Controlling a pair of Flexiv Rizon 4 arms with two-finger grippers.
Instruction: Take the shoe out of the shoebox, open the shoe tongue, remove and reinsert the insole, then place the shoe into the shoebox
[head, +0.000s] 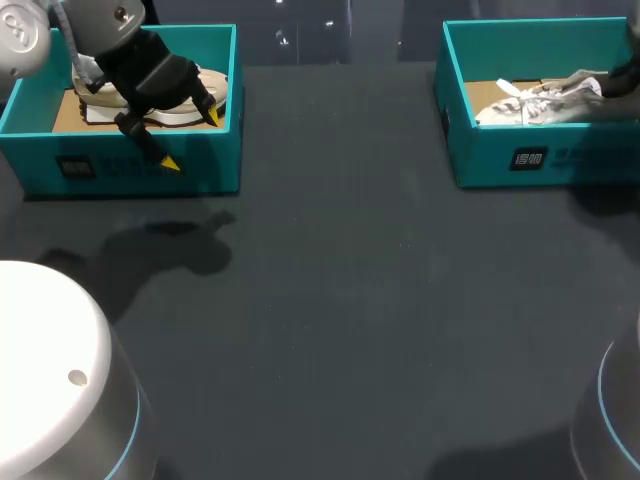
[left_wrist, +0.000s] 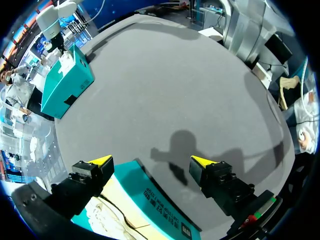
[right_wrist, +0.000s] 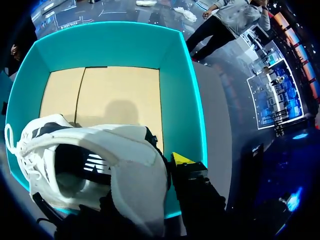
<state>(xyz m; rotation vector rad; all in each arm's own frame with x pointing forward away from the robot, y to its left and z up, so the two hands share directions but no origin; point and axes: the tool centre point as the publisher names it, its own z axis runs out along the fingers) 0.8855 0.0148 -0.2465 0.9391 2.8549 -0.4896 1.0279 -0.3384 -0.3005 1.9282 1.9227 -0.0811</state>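
The left pincer hangs with its two yellow tips wide apart and holds nothing. The front wall of the left shoebox passes under the gap, so one tip is over the inside of the box and the other over the counter. Just under it, inside the box, lies a beige shoe, and the pincer does not touch it.

The right pincer is at the heel of the white shoe. The shoe covers most of it, but it is clamped there. This shoe is inside the walls of the right shoebox, at the near end, above the tan floor.

I judge that the last step is in hand: placing the shoe into its box. The next move calls for the left pincer to stay still and open. On the right it calls for lowering the shoe and letting it go.

The boxes are stiff teal card with straight walls and sharp corners, and the floor shows one fold line. The white shoe has a soft padded heel collar, a dark lining and loose white laces. The counter is dark grey and matt.
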